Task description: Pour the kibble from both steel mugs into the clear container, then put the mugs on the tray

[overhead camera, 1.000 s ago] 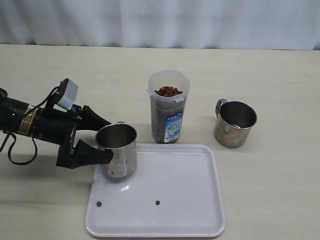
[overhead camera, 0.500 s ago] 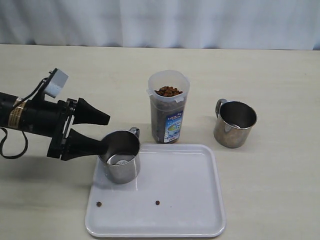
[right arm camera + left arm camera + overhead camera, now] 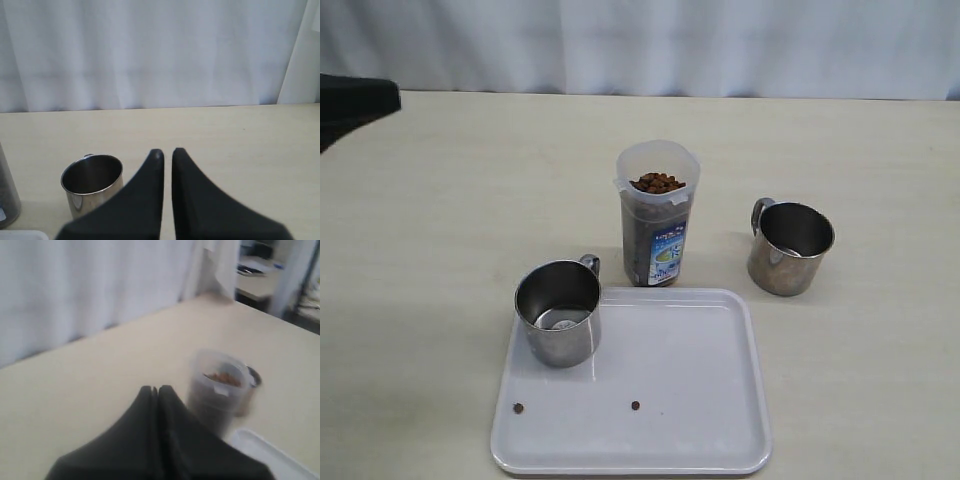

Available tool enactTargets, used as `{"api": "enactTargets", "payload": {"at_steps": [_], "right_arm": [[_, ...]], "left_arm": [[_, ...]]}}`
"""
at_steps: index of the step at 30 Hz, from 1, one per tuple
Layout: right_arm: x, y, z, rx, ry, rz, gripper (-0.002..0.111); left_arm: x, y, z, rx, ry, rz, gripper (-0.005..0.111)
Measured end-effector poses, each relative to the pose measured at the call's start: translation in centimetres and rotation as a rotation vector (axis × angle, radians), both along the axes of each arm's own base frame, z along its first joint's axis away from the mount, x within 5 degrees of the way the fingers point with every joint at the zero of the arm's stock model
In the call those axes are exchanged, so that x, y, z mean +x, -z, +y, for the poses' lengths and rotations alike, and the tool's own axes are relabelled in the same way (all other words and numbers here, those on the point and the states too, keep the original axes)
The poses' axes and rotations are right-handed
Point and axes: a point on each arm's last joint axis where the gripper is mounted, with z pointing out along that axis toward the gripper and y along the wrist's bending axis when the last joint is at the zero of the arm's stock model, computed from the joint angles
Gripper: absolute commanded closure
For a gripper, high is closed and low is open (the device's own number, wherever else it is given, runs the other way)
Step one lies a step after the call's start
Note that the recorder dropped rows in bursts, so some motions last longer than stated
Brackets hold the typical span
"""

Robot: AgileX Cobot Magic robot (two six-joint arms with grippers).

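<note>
Left end effector (image 3: 375, 102) cropped, tray (image 3: 272, 456) blurred

No legible text, brand or nos. anywhere. The only printed item is the label (image 3: 666, 250), low on the front of the clear container (image 3: 658, 215). It is blue w/ a yellow-green patch & a few white marks, prob. lettering, but too small to read.

Left wrist view: the container stands just beyond the jaw tips of the left gripper (image 3: 157, 388), offset to one side. The pic is blurred, so the label can't be made out there.

Right wrist view: only the container's edge shows, well off to the side of the right gripper (image 3: 167, 152) jaws, w/ nothing readable on it.
</note>
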Motion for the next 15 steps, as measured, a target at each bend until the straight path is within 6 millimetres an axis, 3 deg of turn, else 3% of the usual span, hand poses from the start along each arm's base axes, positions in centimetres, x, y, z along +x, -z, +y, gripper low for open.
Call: {"api": "enactTargets", "payload": {"at_steps": [7,11,15], "right_arm": [[0.0,0.0,0.0,0.0,0.0,0.0,0.104],[0.0,0.0,0.0,0.0,0.0,0.0,0.104],[0.0,0.0,0.0,0.0,0.0,0.0,0.104]], "left_arm": [[-8.0,-1.0,1.2,0.109,-0.587,-0.162,0.107],[-13.2,-1.1,1.0,0.123,-0.754,-0.335,0.107],[-16.4,0.4,0.8,0.119,-0.851,-0.426,0.107]]}}
